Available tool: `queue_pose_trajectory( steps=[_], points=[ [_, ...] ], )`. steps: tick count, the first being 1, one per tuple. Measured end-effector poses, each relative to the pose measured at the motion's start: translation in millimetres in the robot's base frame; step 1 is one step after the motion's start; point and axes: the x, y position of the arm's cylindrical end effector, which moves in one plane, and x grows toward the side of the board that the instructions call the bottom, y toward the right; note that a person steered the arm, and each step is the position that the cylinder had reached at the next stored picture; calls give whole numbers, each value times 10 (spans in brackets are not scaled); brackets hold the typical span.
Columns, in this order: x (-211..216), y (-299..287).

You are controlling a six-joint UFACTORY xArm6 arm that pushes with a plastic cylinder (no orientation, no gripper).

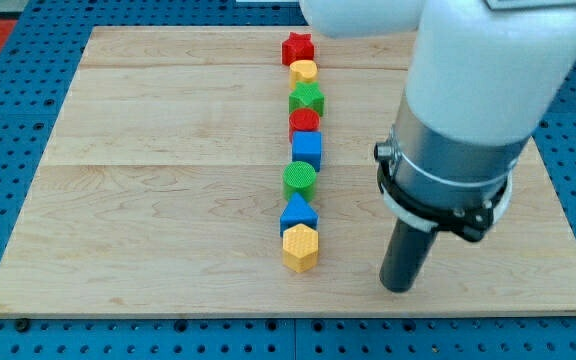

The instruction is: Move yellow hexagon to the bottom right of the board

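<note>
Tool tip [398,288], holding nothing, stands near yellow hexagon's [300,247] right.

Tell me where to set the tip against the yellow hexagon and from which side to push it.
Set my tip against the yellow hexagon on its face toward the view's left, probably slightly above centre, so the push runs right and down. It ends the column, with the blue triangle directly above. My tip now stands apart, to its right, so it must circle below first.

Yellow hexagon [301,246] sits flat at the bottom-centre of the board, apparently touching its neighbour.
</note>
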Motion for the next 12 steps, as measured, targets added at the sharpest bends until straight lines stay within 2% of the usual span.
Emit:
queue_pose_trajectory(
  steps=[1, 7, 12],
  points=[
    [188, 0],
    [196, -131],
    [167, -1231]
  ],
)
